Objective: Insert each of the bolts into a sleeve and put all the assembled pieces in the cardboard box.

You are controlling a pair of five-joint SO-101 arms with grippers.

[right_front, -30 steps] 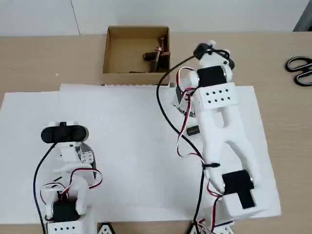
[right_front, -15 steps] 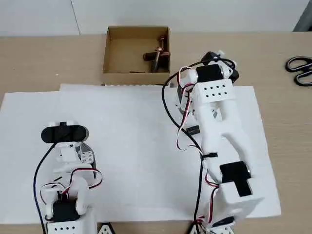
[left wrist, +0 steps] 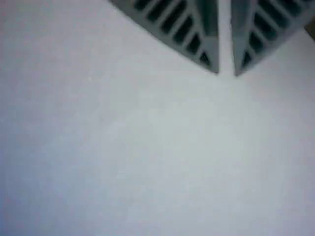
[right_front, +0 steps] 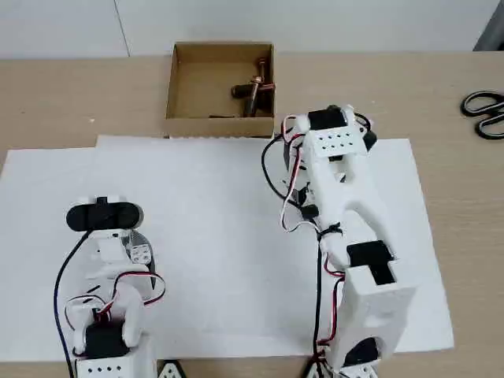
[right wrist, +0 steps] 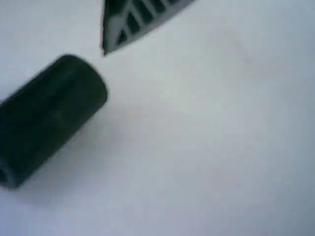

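Observation:
The cardboard box (right_front: 197,87) stands at the far middle of the table and holds assembled bolt-and-sleeve pieces (right_front: 253,88) in its right part. My right arm (right_front: 340,153) is folded back over the white paper, just in front of the box's right corner. A black sleeve (right wrist: 49,118) lies on its side on the paper, close beside one finger (right wrist: 133,22) of my right gripper. No second finger shows beside that tip and nothing is held. My left gripper (left wrist: 225,69) hovers over bare paper at the near left, its fingers almost together and empty.
A large white paper sheet (right_front: 205,236) covers the wooden table in front of the box. Scissors (right_front: 484,110) lie at the far right edge. The left arm (right_front: 106,236) occupies the near left corner.
The right arm has drawn back from beside the box toward its base, folding over the paper. The left arm has stayed still.

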